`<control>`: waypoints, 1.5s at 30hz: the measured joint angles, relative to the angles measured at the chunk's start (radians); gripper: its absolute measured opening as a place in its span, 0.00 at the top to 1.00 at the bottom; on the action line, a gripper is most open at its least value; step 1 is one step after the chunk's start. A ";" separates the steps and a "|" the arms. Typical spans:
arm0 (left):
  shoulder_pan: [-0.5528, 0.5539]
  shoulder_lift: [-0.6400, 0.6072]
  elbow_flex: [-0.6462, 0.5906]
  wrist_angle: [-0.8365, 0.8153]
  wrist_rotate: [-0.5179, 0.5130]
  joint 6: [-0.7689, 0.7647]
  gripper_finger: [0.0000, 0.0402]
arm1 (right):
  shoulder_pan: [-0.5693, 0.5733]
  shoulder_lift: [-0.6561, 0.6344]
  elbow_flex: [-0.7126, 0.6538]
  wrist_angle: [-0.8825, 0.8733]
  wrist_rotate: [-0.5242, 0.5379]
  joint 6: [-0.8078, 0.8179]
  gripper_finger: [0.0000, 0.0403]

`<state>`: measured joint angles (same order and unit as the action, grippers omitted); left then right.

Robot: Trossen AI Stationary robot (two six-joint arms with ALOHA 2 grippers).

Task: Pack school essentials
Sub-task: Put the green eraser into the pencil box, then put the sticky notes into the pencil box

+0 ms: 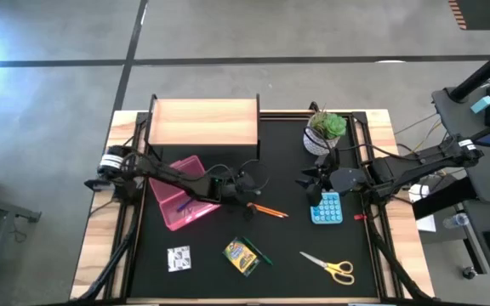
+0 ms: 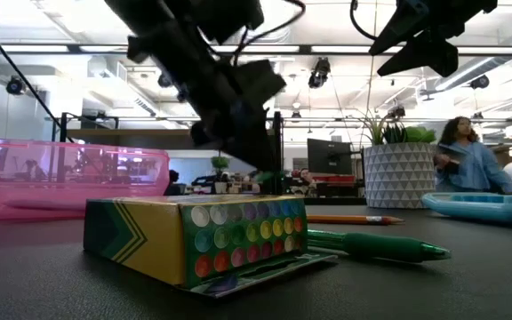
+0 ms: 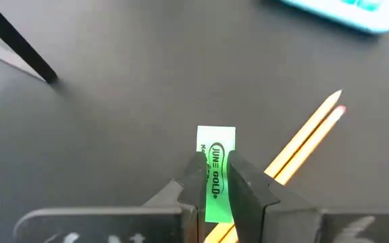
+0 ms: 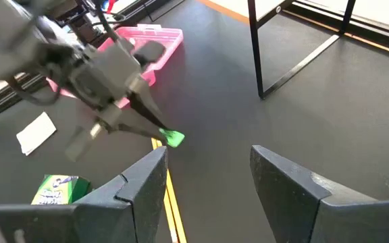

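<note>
My left gripper [image 1: 249, 194] hovers over the middle of the black table, just right of the pink bin [image 1: 181, 201], and is shut on a small green labelled eraser [image 3: 216, 140]. Two orange pencils [image 1: 270, 211] lie on the table below it. My right gripper [image 4: 208, 177] is open and hangs in the air near the potted plant [image 1: 324, 132], touching nothing. Lying flat near the front edge are the crayon box [image 1: 240, 255] with a green pen [image 2: 376, 244] beside it, the yellow-handled scissors [image 1: 330, 266] and the white patterned square [image 1: 179, 257]. My left gripper pinches the green eraser between its two fingers [image 3: 198, 177], which lie along its narrow long sides. The eraser's free end [image 3: 216, 133] sticks out past the fingertips. In the right wrist view the eraser [image 4: 174, 139] is lifted clear of the table, and the fingers slant downward.
A wooden box [image 1: 204, 121] stands at the far edge. A light blue tray [image 1: 327, 207] lies right of the pencils, under my right arm. The black frame posts [image 4: 255, 47] rise at the table's corners. A person [image 2: 469, 164] shows in the room beyond.
</note>
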<state>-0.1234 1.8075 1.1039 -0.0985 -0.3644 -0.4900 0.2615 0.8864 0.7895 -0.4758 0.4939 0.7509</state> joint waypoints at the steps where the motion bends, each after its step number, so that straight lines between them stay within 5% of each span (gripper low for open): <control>1: 0.000 -0.014 0.000 0.001 0.000 0.000 0.93 | 0.000 0.000 0.000 0.001 0.000 0.000 0.50; 10: -0.001 -0.184 -0.002 -0.113 0.031 0.000 0.93 | 0.000 0.010 0.000 0.001 -0.002 0.029 0.50; 28: -0.039 -0.558 -0.076 -0.787 0.059 -0.203 0.93 | 0.000 0.312 -0.001 0.219 -0.060 0.090 0.50; 45: -0.089 -0.567 -0.358 -0.595 0.108 -0.372 0.93 | 0.000 0.478 0.002 0.281 -0.086 0.211 0.50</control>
<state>-0.2125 1.2404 0.7460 -0.6931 -0.2569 -0.8616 0.2619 1.3642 0.7913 -0.1947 0.4080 0.9618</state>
